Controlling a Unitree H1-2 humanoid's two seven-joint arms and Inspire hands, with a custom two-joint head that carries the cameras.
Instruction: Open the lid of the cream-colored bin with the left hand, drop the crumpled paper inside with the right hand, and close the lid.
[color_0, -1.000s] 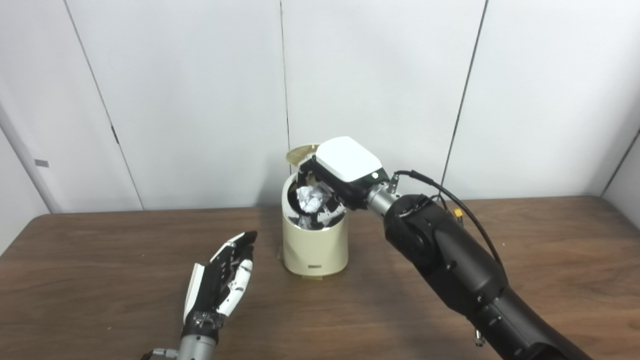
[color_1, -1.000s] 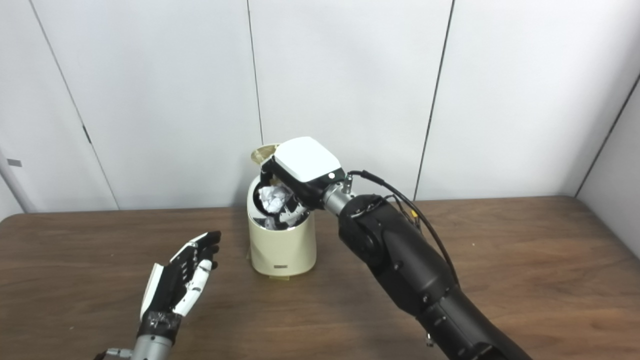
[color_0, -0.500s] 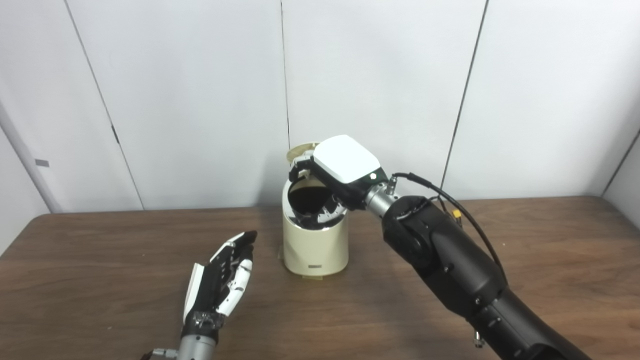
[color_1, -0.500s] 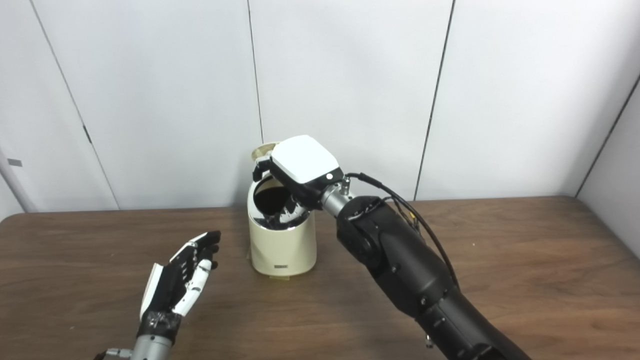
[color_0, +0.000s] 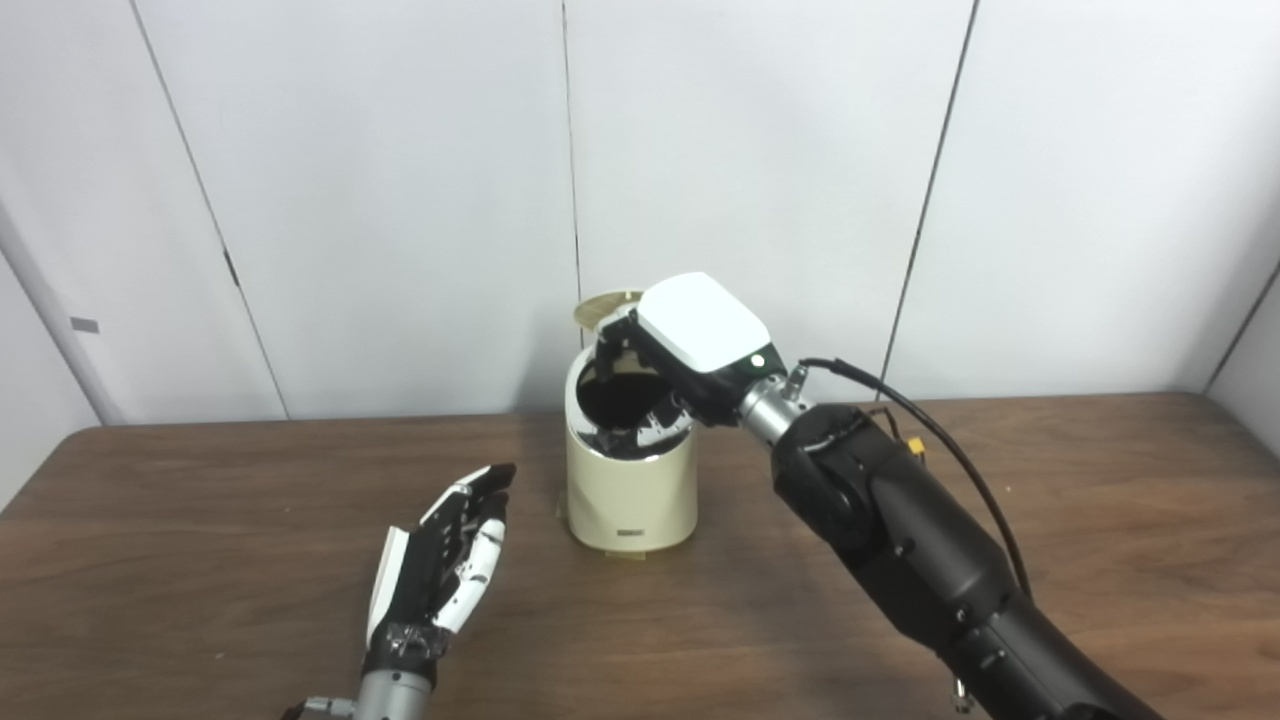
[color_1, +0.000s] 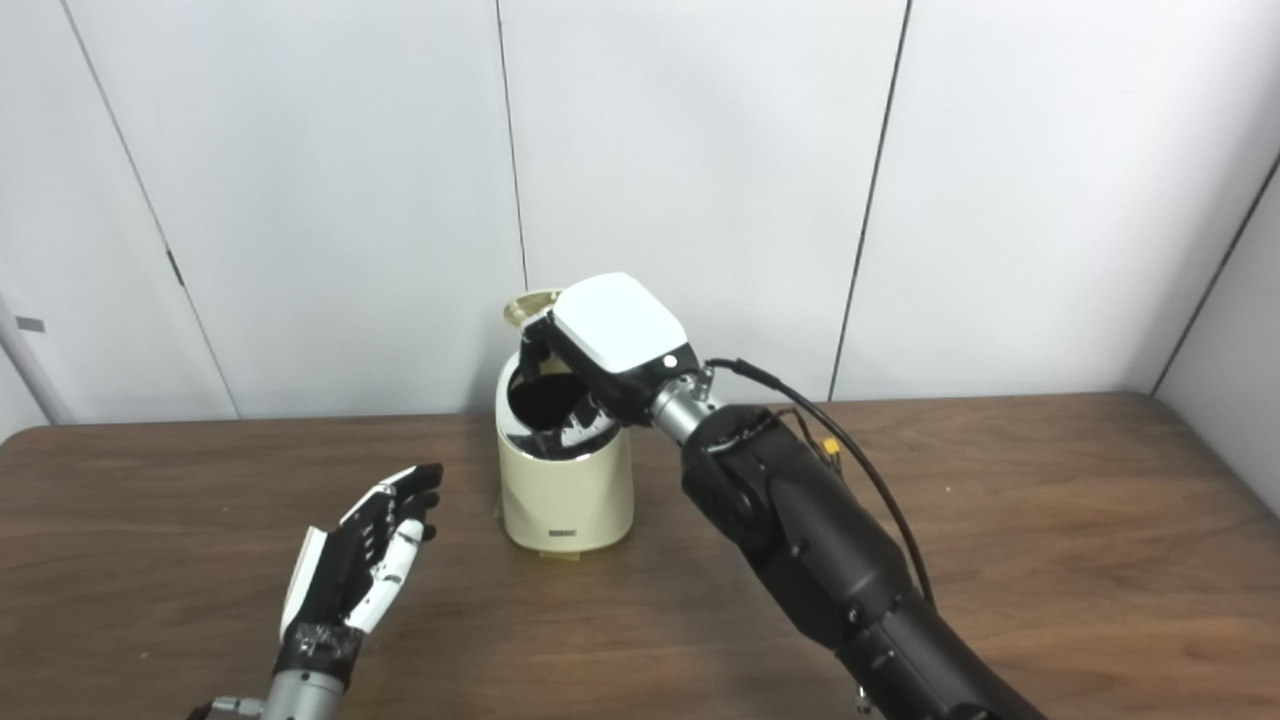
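Cream bin (color_0: 630, 495): 1, lid (color_0: 604, 306) up | left hand (color_0: 440, 570) fingers part open | right hand (color_0: 690, 350) fingers: cannot tell

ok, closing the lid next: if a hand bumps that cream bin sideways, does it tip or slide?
Probably slides before it tips: the cream bin looks squat, with a broad base flat on the smooth wooden table. It likely weighs little, being small and seemingly plastic, so a light knock could shift it. The raised lid at the back puts weight up high; pushing down on it seems safer than pushing sideways.

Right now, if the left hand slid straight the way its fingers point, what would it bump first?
Probably the cream bin. The left hand is held part open above the table, fingers aimed up-right toward the bin's left side, though depth is unclear; it might slip past.
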